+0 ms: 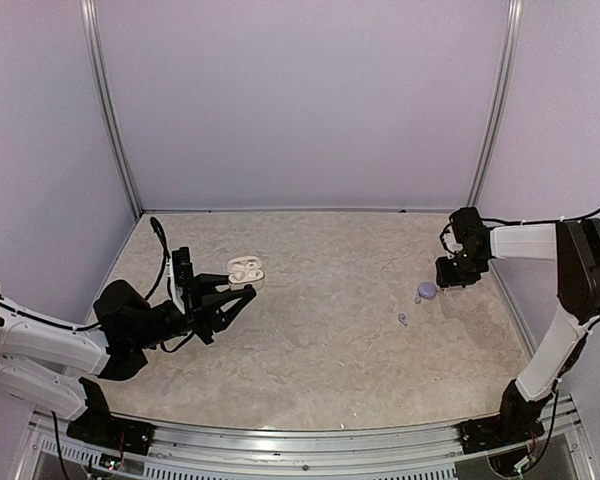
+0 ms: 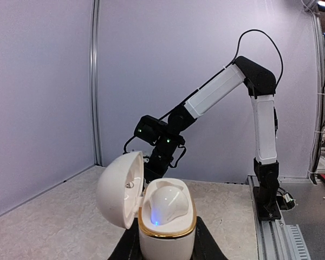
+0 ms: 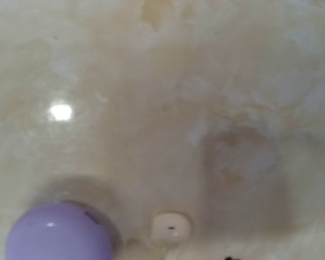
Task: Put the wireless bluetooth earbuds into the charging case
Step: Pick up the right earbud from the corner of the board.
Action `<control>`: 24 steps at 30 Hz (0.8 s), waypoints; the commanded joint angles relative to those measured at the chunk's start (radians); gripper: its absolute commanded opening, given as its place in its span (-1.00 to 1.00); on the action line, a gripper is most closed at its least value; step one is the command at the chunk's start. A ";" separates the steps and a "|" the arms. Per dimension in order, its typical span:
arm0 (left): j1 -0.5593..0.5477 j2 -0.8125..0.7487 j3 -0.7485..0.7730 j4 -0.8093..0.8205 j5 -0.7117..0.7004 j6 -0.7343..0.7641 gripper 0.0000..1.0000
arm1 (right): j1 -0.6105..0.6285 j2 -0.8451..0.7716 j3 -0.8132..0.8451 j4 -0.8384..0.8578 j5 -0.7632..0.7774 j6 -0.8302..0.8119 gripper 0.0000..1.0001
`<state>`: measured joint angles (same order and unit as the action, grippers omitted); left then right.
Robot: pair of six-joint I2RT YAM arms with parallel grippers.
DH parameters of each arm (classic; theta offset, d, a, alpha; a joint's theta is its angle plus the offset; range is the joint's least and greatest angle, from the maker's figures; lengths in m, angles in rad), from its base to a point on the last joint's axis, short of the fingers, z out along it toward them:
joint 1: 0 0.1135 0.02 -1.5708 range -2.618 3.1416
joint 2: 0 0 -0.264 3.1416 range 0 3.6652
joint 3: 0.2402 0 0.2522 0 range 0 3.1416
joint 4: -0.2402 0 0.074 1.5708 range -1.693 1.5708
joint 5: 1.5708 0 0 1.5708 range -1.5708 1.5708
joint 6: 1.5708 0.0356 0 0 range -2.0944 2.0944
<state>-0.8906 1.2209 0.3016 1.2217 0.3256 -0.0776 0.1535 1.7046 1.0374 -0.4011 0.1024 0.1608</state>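
Charging case (image 2: 167,219) looms closest at the left wrist, lid open, clamped in the jaws of the left gripper (image 2: 165,250). Right wrist: an earbud (image 3: 170,227) lies just beside a lilac pebble (image 3: 59,234). Overhead, the right gripper (image 1: 456,276) hovers by them, far right; I cannot tell how its jaws stand. Pickup seems to be the step in hand, and it calls for a fine pinch.

White, gold-rimmed charging case (image 2: 167,216) is held in the left gripper above the table (image 1: 310,350), lid swung open sideways, a blue light glowing inside. Well apart, on the right, one lilac earbud (image 1: 402,320) lies alone; a whitish second earbud (image 3: 171,226) rests nearby.
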 commanded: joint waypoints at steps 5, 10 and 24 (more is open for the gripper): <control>0.007 0.000 -0.007 0.039 0.012 -0.005 -0.92 | -0.041 0.049 0.042 0.018 0.002 -0.029 -0.13; 0.007 0.007 -0.008 0.045 0.014 -0.006 -0.92 | -0.048 0.092 0.066 0.023 -0.026 -0.029 -0.21; 0.016 0.016 -0.003 0.050 0.024 -0.005 -0.92 | -0.048 0.149 0.074 0.006 -0.050 -0.033 -0.31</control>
<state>-0.8829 1.2263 0.3016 1.2274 0.3332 -0.0788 0.1162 1.8408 1.1034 -0.3923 0.0608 0.1314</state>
